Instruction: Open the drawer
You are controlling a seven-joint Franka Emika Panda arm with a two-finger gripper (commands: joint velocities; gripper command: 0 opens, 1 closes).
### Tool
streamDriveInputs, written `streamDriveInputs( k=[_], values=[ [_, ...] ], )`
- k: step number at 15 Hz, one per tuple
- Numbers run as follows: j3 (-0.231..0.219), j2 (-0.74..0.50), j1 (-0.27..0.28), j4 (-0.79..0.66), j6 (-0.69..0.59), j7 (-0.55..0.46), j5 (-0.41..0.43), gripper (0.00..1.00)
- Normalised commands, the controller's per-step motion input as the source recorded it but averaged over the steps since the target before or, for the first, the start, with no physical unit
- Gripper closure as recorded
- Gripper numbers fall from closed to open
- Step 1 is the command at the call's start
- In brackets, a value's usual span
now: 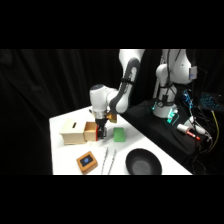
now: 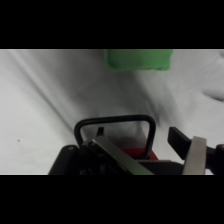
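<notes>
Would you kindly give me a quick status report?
Claw at drawer front. Drawer partly out, handle by claw. Green block ahead, apart.

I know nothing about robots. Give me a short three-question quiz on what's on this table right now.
1. True or false: the drawer of the wooden box is fully closed.
2. Which thing lies nearest the picture's bottom edge in the side view? A) green block B) black bowl C) box
3. Fill in: in the wrist view, the black loop is the drawer's ____.

Key: 1 false, it is partly pulled out at the gripper; 2 B; 3 handle.
</notes>
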Motion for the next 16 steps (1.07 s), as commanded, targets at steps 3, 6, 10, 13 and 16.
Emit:
streamDriveInputs(
  k=[3, 6, 10, 13, 16],
  values=[
    [-0.021, -0.27, 0.026, -0.05, -0.12, -0.15, -0.004, 0.0],
    [-0.073, -0.41, 0.057, -0.07, -0.41, -0.12, -0.103, 0.0],
    [-0.037, -0.57, 0.045, -0.08, -0.58, -0.12, -0.149, 0.0],
    [0.013, -0.56, 0.046, -0.02, -0.58, -0.09, -0.191, 0.0],
    [0.068, -0.36, 0.011, 0.11, -0.54, -0.11, -0.099, 0.0]
  ],
)
